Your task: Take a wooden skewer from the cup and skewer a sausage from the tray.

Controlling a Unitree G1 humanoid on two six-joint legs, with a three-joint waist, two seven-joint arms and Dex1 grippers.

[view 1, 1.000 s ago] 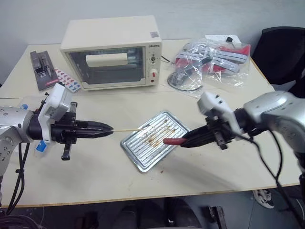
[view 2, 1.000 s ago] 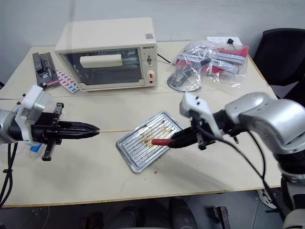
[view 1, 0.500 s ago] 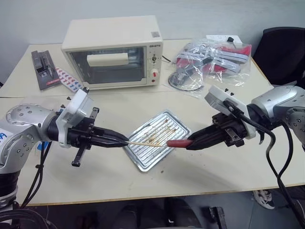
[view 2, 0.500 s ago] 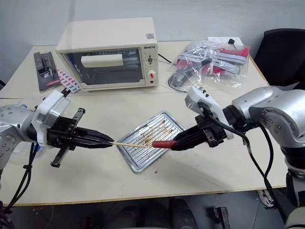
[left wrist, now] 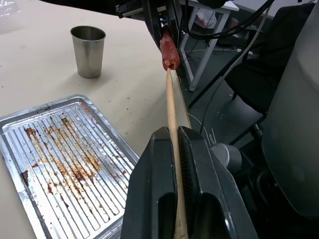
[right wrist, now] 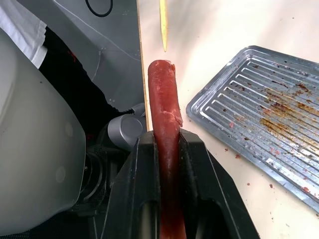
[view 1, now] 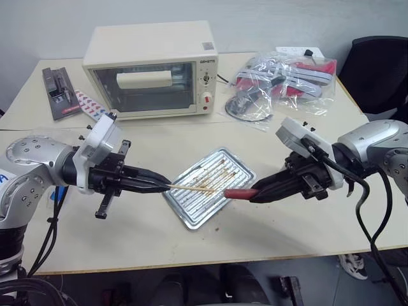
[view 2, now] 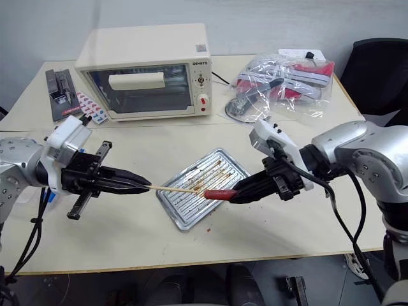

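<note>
My left gripper is shut on the wooden skewer and holds it level above the tray, pointing right. From the right, my right gripper is shut on the dark red sausage, whose free end faces the skewer. The skewer's point is right at that end; I cannot tell whether they touch. In the left wrist view the skewer runs up to the sausage, with the steel cup upright on the table beyond the greasy tray. The right wrist view shows the sausage and the skewer tip.
A cream toaster oven stands at the back of the table. Crumpled clear plastic bags lie at the back right. A dark box and a patterned sheet lie at the back left. A black chair stands to the right.
My left gripper has carried the skewer to the right, bringing its point up to the sausage's end. The right gripper has kept the sausage over the tray's right edge.
</note>
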